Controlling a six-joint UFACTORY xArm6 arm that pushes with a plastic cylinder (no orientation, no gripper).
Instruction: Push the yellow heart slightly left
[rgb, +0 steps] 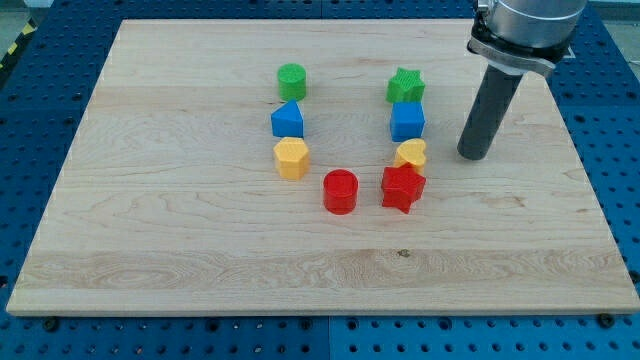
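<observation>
The yellow heart (411, 153) lies right of the board's middle, touching the red star (402, 187) just below it and sitting under the blue cube (407, 120). My tip (474, 154) rests on the board to the right of the yellow heart, at about its height, with a small gap between them.
A green star (405, 86) tops the right column. The left column holds a green cylinder (292, 80), a blue block (287, 120) and a yellow hexagon (291, 158). A red cylinder (340, 191) lies at the bottom middle. The wooden board (150, 250) ends in blue pegboard.
</observation>
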